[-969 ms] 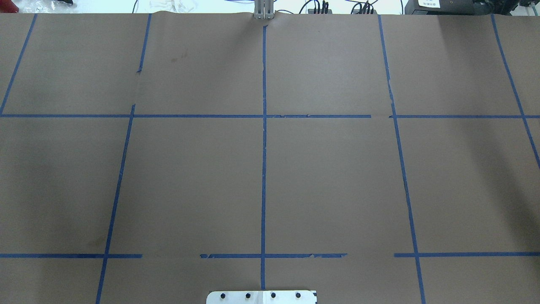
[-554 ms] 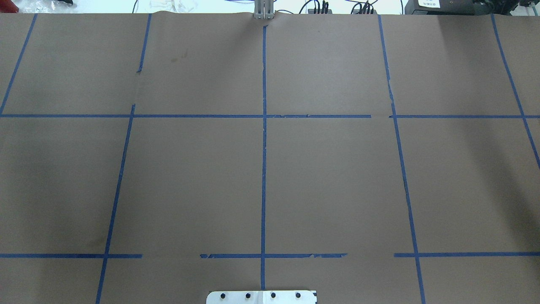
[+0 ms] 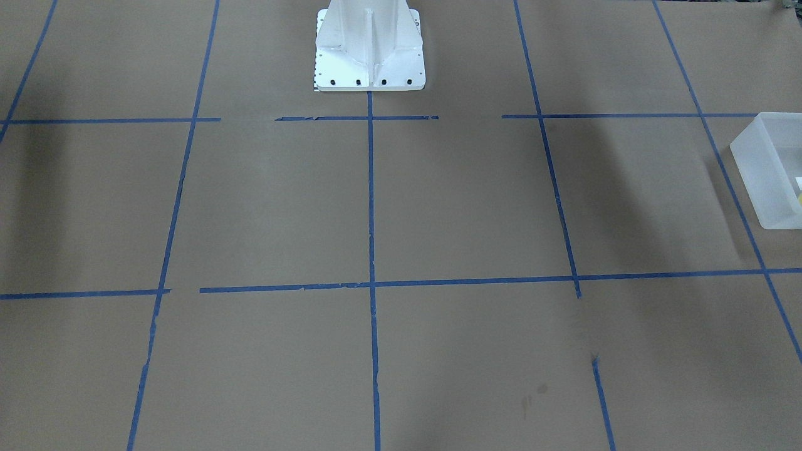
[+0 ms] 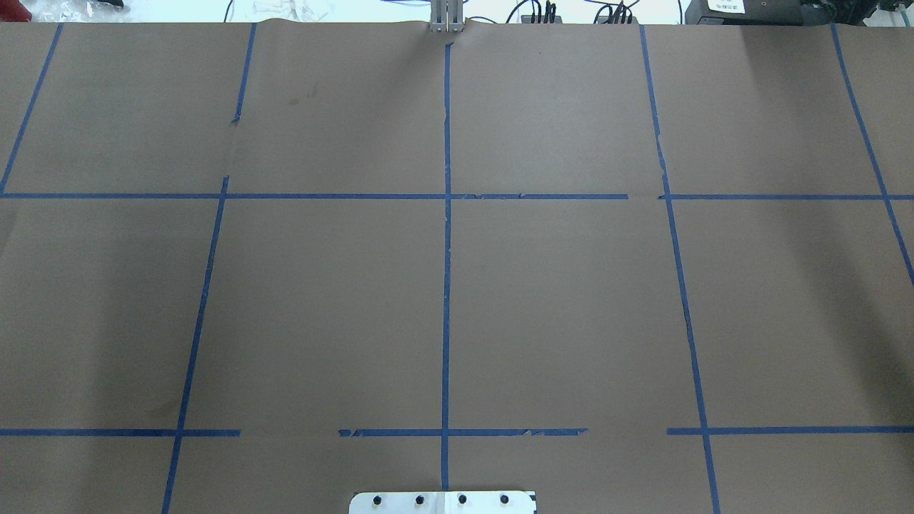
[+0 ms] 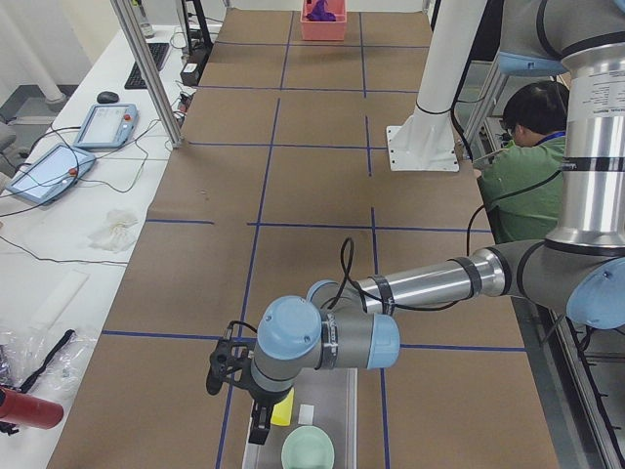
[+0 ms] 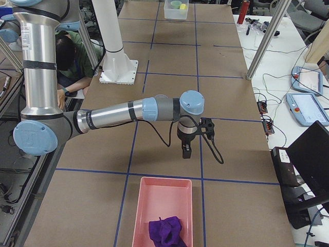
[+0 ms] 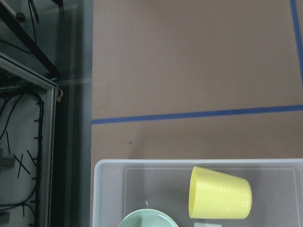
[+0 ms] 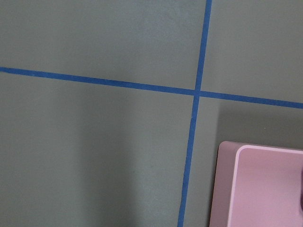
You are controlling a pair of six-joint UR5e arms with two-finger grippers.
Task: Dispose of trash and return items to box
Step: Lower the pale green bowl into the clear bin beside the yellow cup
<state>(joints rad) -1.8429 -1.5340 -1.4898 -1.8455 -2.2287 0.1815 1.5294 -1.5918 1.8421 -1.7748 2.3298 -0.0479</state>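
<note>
The box [image 5: 342,415] is a frosted white bin at the table's left end. In it the yellow cup [image 5: 283,408] lies on its side beside the mint-green bowl [image 5: 308,450]. The left wrist view looks down on the box rim [image 7: 109,165], the cup [image 7: 218,193] and the bowl [image 7: 149,220]. My left gripper [image 5: 257,436] hangs over the box's edge next to the cup; I cannot tell if it is open. My right gripper [image 6: 186,153] hangs above the table just beyond a pink tray [image 6: 164,200] that holds crumpled purple trash [image 6: 165,230]; I cannot tell its state.
The white robot pedestal [image 3: 369,50] stands at the table's middle edge. The box corner [image 3: 767,169] shows at the right edge of the front view. A person in green [image 5: 522,166] sits beside the pedestal. Blue tape lines [image 4: 446,250] cross the brown paper.
Nothing on the table has moved in the overhead view. Only the soft shadow at the left side shifts slightly.
</note>
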